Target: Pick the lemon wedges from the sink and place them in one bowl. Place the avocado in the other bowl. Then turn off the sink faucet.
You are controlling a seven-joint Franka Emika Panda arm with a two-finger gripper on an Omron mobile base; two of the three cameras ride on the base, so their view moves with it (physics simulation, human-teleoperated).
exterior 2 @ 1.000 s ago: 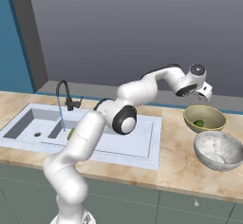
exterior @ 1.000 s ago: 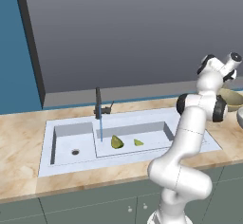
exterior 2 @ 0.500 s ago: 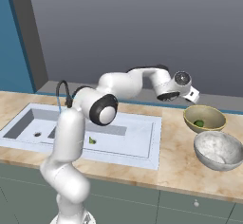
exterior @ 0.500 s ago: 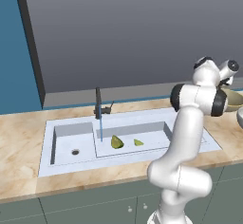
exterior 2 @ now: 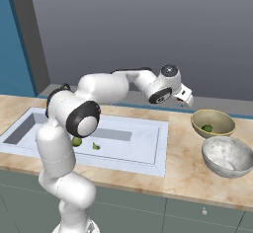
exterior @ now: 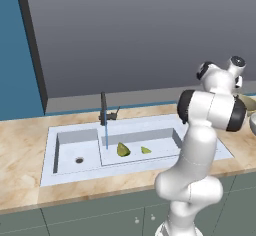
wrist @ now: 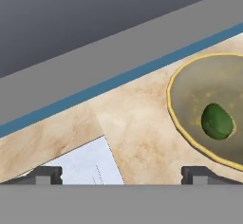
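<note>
We see the sink [exterior 2: 148,143] lying below and well to the left of the gripper [exterior 2: 186,97], whose jaws stand spread wide and carry nothing. The two lemon wedges [exterior: 123,150] rest in the longer basin under the running sink faucet [exterior: 104,108]; the next reach, we judge, heads down that way. The avocado [wrist: 217,121] sits in the yellow-rimmed bowl [exterior 2: 197,118] just right of the gripper, the grey bowl [exterior 2: 239,153] beyond it.

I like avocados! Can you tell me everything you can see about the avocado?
The avocado is a small, dark green, smooth, egg-shaped piece. It lies by itself inside the olive bowl with the yellow rim, resting on the bowl's inner floor. That bowl sits on the tan counter to the right of the sink. Nothing grips it; the open gripper hangs in the air off to the bowl's side.
</note>
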